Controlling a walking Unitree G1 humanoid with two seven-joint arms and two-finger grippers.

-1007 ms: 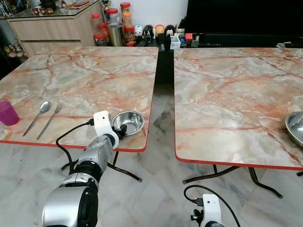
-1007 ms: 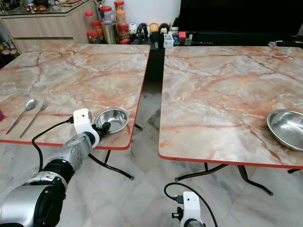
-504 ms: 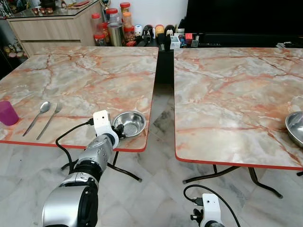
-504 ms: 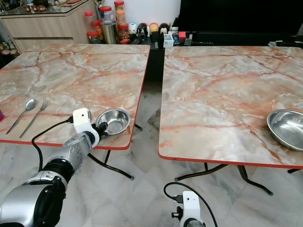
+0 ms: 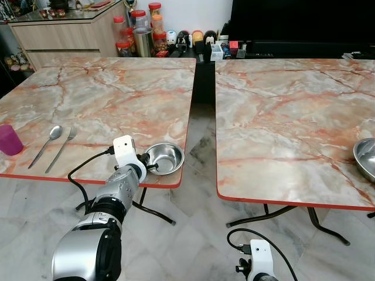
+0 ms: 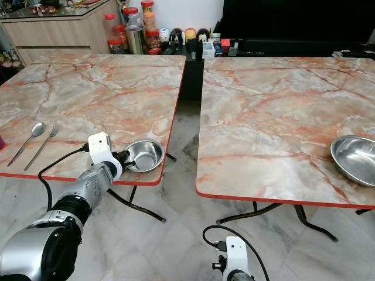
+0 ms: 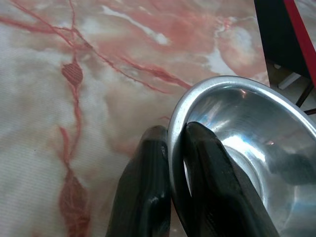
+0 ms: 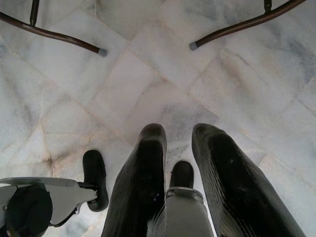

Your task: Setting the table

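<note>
My left fingers (image 7: pixel 170 197) are clamped on the rim of the small steel bowl (image 5: pixel 164 158), one finger outside the wall, one inside. Bowl sits on the left tabletop (image 5: pixel 111 105) at its near right corner, close to the red edge, roughly 6 o'clock on that tabletop toward the gap between the two tabletops. My left arm (image 5: pixel 111 205) reaches up from 7 o'clock, white wrist camera block just beside the bowl's left side, black cable looping off it.

Spoon (image 5: pixel 48 143) and fork (image 5: pixel 62 148) lie side by side near the left tabletop's front edge, at 9 o'clock from the bowl, well apart from it. Purple cup (image 5: pixel 9 139) stands at the far left edge, beyond the spoon.

Right tabletop (image 5: pixel 293 117) carries a larger steel bowl (image 6: pixel 356 158) at its near right edge, 3 o'clock, well apart from the small bowl.

My right fingers (image 8: pixel 177 182) hang low over the pale tiled floor (image 8: pixel 163 74), slightly parted, gripping nothing; table leg feet show on the floor beyond them. Right arm idle at 6 o'clock.

At 12 o'clock behind the tabletops: jars (image 5: pixel 140 29) with red lids, small clutter, and a wooden cabinet (image 5: pixel 64 32).
</note>
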